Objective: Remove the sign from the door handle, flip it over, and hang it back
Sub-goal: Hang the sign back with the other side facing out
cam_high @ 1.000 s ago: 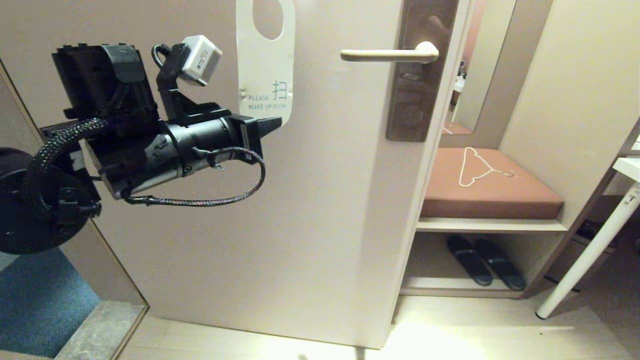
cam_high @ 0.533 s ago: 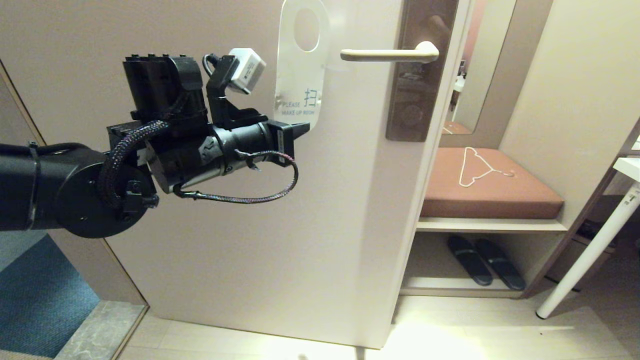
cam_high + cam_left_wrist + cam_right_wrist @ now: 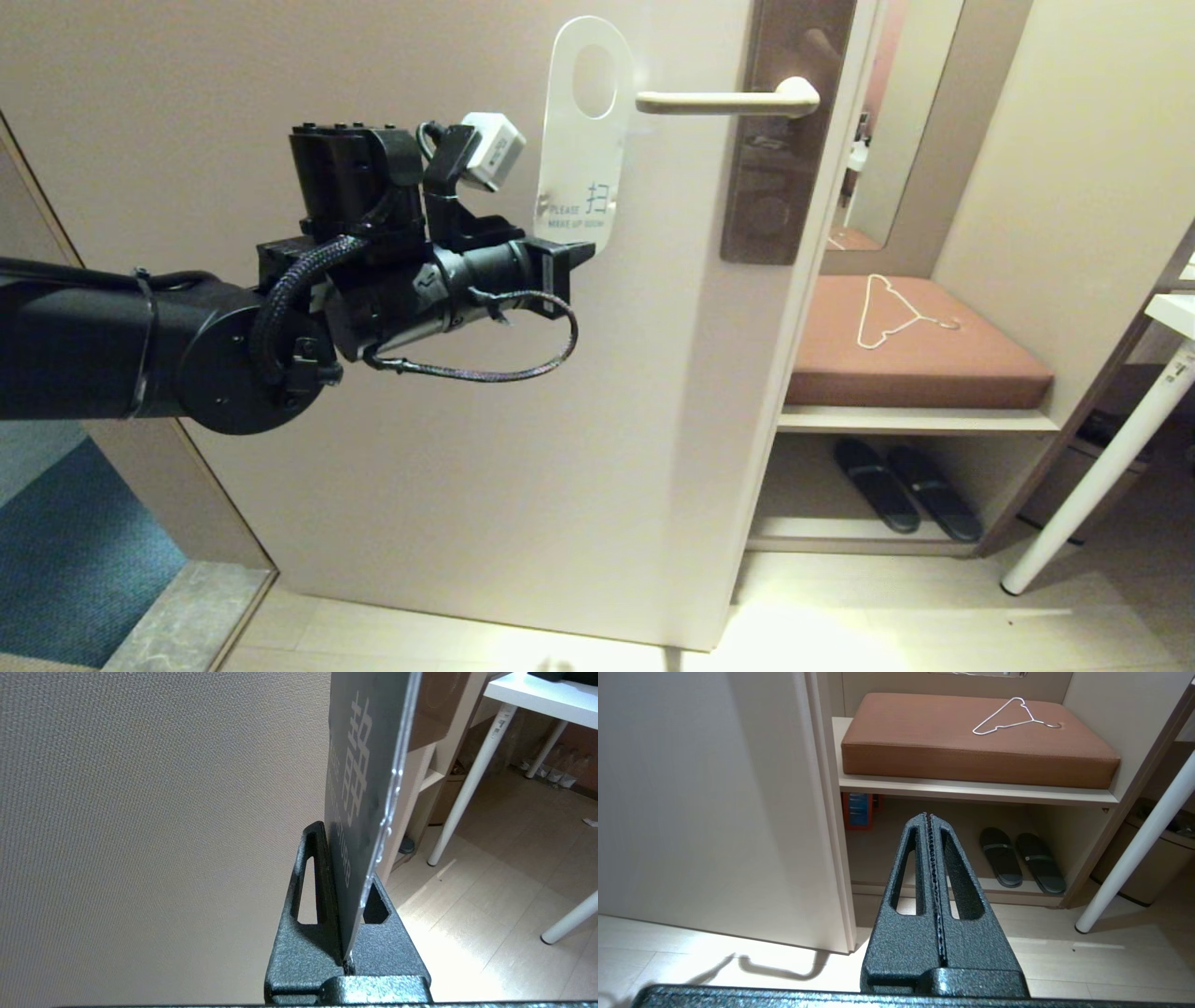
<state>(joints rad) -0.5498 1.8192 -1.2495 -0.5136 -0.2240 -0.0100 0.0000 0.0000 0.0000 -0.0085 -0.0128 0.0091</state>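
My left gripper [image 3: 577, 252] is shut on the bottom edge of the sign [image 3: 583, 149] and holds it upright before the door. In the head view the sign's white side faces me, reading "PLEASE MAKE UP ROOM". Its oval hole sits just left of the free tip of the door handle [image 3: 724, 101], level with it and not over it. In the left wrist view the sign [image 3: 364, 779] shows its dark grey-blue side, pinched between the fingers of the left gripper [image 3: 348, 868]. My right gripper [image 3: 928, 817] is shut on nothing, low and pointing at the shelf unit.
The beige door [image 3: 523, 448] fills the middle, with a dark lock plate [image 3: 784, 140] behind the handle. To the right stand a brown cushion [image 3: 910, 350] with a white wire hanger [image 3: 892, 313], black slippers [image 3: 906, 485] below, and a white table leg [image 3: 1092, 476].
My left arm has carried the sign to the right and a little down, from well left of the handle to just beside its tip. The right gripper has not moved.
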